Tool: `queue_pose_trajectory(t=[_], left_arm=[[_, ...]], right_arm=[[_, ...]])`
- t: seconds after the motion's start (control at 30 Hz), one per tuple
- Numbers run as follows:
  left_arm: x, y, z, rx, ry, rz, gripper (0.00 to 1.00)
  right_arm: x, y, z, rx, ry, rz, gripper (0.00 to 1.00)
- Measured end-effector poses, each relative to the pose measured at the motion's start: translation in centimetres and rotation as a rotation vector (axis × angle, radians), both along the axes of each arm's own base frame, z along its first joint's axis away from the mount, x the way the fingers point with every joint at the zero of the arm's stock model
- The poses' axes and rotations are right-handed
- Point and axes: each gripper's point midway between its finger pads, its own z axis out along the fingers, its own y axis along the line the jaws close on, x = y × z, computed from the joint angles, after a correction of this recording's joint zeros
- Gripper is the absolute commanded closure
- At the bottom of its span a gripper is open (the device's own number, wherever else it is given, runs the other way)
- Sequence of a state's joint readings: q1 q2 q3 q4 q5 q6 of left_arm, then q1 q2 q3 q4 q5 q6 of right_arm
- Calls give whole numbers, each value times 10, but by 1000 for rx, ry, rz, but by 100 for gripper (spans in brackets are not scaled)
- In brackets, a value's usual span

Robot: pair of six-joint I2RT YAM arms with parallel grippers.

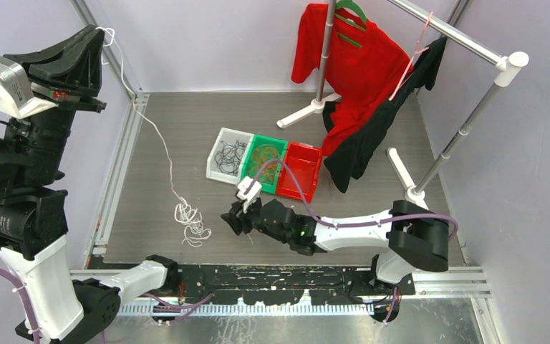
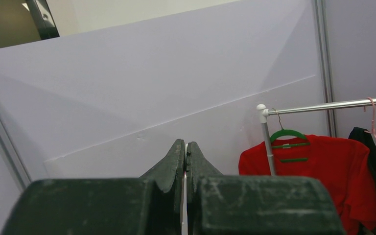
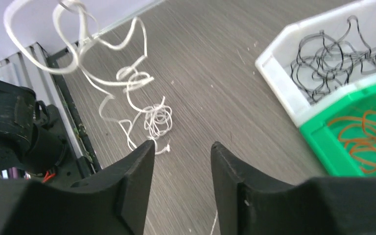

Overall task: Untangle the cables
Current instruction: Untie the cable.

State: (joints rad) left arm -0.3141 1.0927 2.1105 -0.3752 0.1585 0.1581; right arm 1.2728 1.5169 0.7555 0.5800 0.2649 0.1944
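My left gripper (image 1: 97,37) is raised high at the far left and is shut on a white cable (image 2: 184,196), a thin strand pinched between its fingertips. From there the white cable (image 1: 159,136) slants down to a loose curly tangle (image 1: 190,223) lying on the table. My right gripper (image 3: 182,147) hovers low just right of that tangle (image 3: 155,117), open, with nothing between its fingers. Black cables (image 3: 330,58) lie in a white bin (image 1: 219,166). Orange cables (image 3: 369,139) lie in a green bin (image 1: 276,142).
A red bin (image 1: 306,149) stands right of the green one. Behind the bins a clothes rack (image 1: 465,39) holds a red shirt (image 1: 354,61) and a black garment (image 1: 369,136); its feet (image 1: 302,113) rest on the table. Purple walls close in all around.
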Motion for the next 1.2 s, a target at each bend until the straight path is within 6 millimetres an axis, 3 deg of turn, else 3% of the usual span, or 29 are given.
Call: queue_pose_trajectory(t=[0.13, 0.37, 0.43, 0.53, 0.67, 0.87, 1.03, 1.2], left_arm=[[4, -3, -3, 6, 10, -7, 100], [10, -7, -6, 19, 22, -19, 100], [11, -8, -7, 21, 24, -23, 100], [12, -10, -7, 19, 29, -30, 100], [13, -12, -9, 18, 37, -42, 100], [13, -15, -10, 27, 40, -54, 100], [13, -15, -10, 29, 39, -57, 100], [12, -15, -10, 29, 38, -57, 100]], right_arm=[[-10, 17, 22, 21, -71, 56, 39], [-28, 78, 88, 124, -226, 178, 34], [-26, 86, 91, 121, -248, 180, 36], [-15, 99, 86, 90, -285, 149, 42], [1, 103, 62, 10, -319, 86, 47], [14, 95, 47, -59, -345, 25, 76], [10, 78, 27, -90, -324, 27, 87], [3, 49, 11, -115, -293, 30, 85]])
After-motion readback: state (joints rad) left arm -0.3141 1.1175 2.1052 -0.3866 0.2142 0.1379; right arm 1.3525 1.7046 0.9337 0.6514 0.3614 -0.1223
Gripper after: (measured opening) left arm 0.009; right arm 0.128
